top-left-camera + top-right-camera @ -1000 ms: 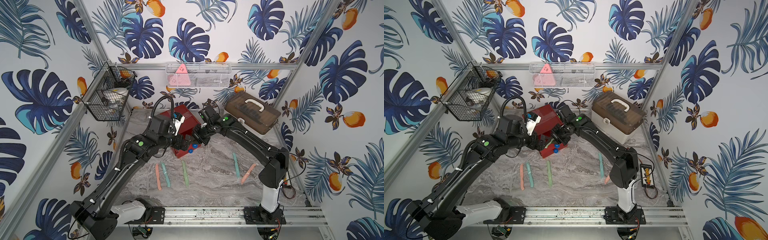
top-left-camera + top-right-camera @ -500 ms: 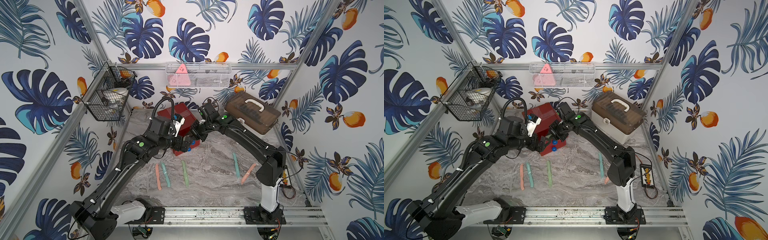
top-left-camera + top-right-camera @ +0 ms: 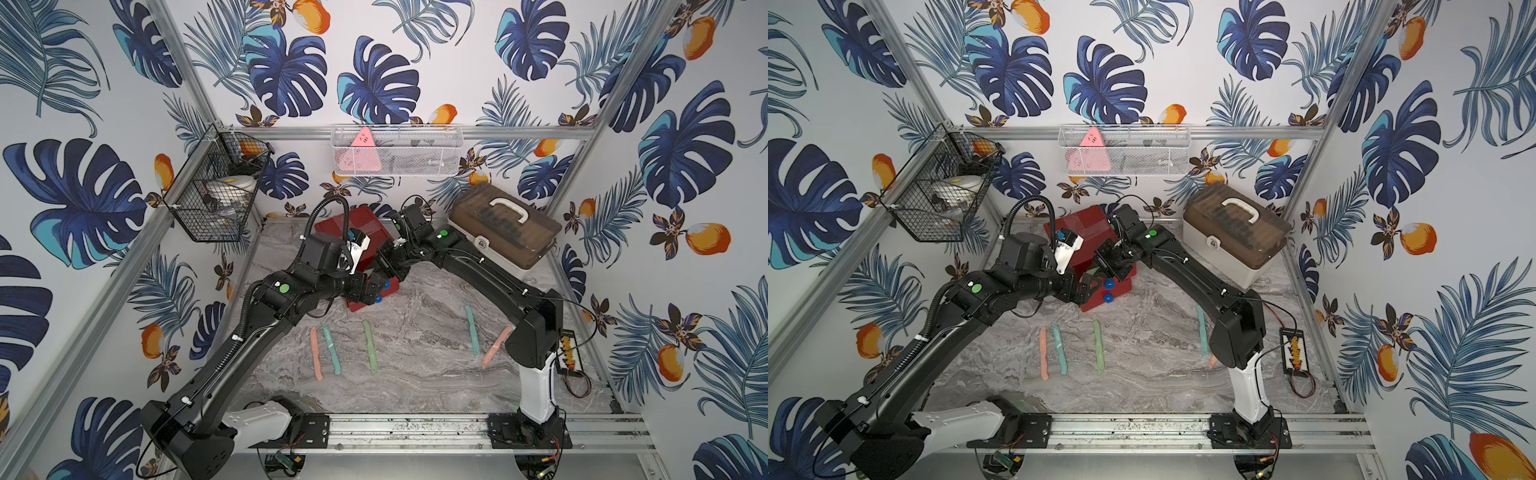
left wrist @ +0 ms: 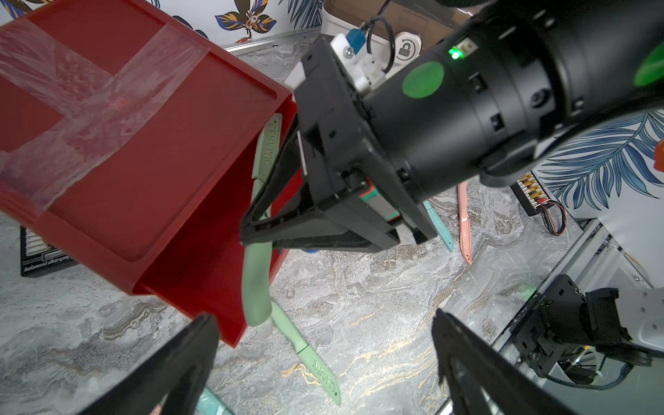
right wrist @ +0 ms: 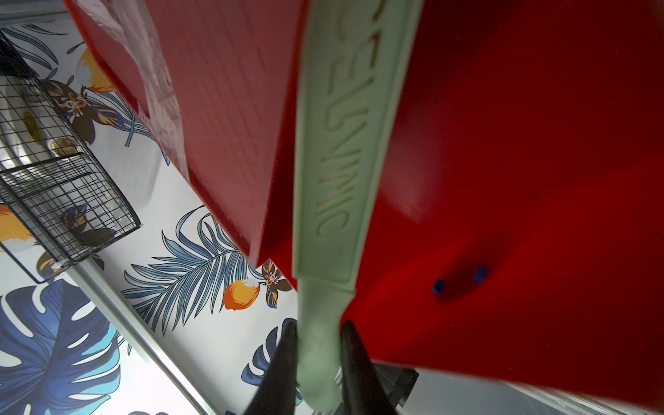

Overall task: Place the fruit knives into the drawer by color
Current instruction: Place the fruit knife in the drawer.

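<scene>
**A:** What shifted over the last second?

**B:** The right arm [image 3: 478, 270]. Its elbow swung slightly to its left, and the right gripper [image 3: 390, 266] pressed in nearer the red chest [image 3: 328, 227].

**A:** And the green knife [image 5: 334, 179]?

**B:** It went along in the jaws. It slid further back into the open drawer [image 4: 201, 276], away from the knobs [image 3: 384, 286].

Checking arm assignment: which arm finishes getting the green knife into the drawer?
Right: the right gripper is shut on the green knife, blade inside the open drawer; left gripper is open, empty.

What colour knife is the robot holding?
The knife is light green, clearest in the right wrist view.
</scene>
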`<state>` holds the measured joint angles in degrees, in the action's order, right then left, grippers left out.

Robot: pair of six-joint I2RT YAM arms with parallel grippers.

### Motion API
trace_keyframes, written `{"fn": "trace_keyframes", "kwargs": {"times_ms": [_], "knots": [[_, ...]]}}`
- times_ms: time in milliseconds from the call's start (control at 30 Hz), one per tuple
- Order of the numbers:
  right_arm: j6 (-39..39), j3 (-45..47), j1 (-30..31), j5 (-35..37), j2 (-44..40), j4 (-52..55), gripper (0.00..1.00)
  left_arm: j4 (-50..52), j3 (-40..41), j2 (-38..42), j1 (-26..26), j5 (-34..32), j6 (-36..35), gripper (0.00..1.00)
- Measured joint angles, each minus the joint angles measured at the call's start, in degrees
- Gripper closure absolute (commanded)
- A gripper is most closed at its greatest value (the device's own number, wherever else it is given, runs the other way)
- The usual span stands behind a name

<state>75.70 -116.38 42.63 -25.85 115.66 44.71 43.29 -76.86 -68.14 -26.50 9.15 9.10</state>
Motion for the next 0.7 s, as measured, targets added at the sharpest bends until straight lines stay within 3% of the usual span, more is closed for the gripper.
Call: {"fn": "trace_keyframes", "kwargs": {"times_ms": [167, 433, 700], "knots": [[0.2, 0.0, 0.0, -0.2, 0.0, -2.1, 0.49, 0.1, 0.0, 0.1, 0.0, 0.0, 0.0, 0.01], [-3.3, 0.9, -0.7, -0.1, -4.1, -2.5, 0.35, 0.9, 3.5, 2.8, 0.0, 1.0, 3.5, 0.01], [-12.1, 8.0, -0.7, 1.1, -15.9, -1.0, 0.16, 4.1, 9.8, 5.4, -0.2, 1.1, 12.4, 0.01]]}}
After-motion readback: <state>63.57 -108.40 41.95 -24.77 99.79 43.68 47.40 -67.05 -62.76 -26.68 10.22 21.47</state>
